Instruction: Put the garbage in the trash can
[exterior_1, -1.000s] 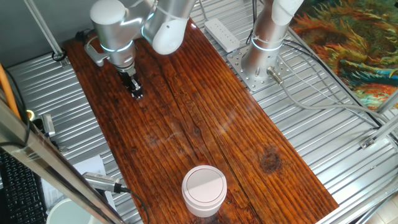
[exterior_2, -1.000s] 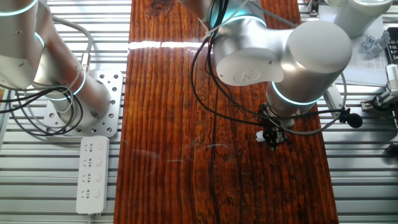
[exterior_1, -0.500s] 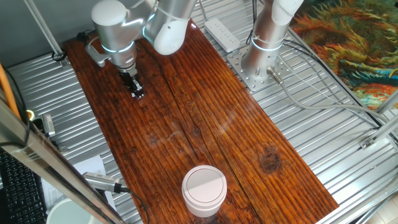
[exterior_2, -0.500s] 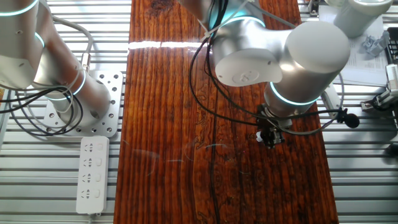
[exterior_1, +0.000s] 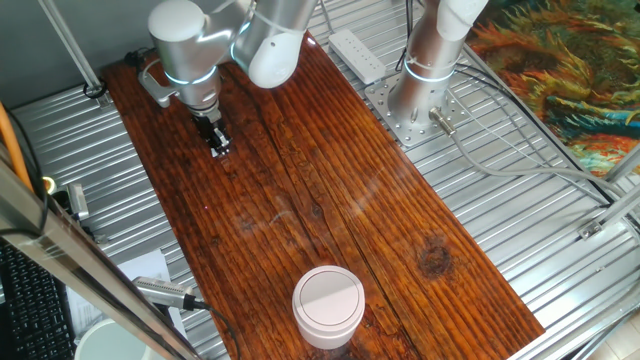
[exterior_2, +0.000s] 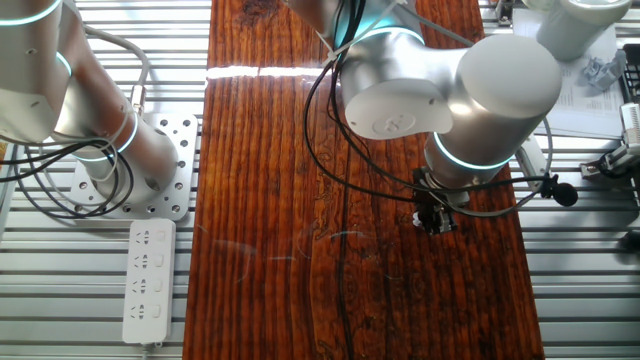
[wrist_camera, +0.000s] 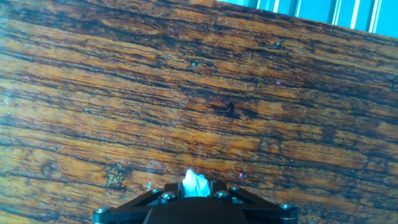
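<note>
The gripper (wrist_camera: 196, 194) is pinched tight on the garbage (wrist_camera: 196, 183) — still down at the table top, not yet lifted.

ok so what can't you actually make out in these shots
- Garbage: too small to see in one fixed view; partly hidden by the gripper in the other.
- Trash can: outside the other fixed view and the hand view.
- Inside the can: hidden by its lid.
</note>
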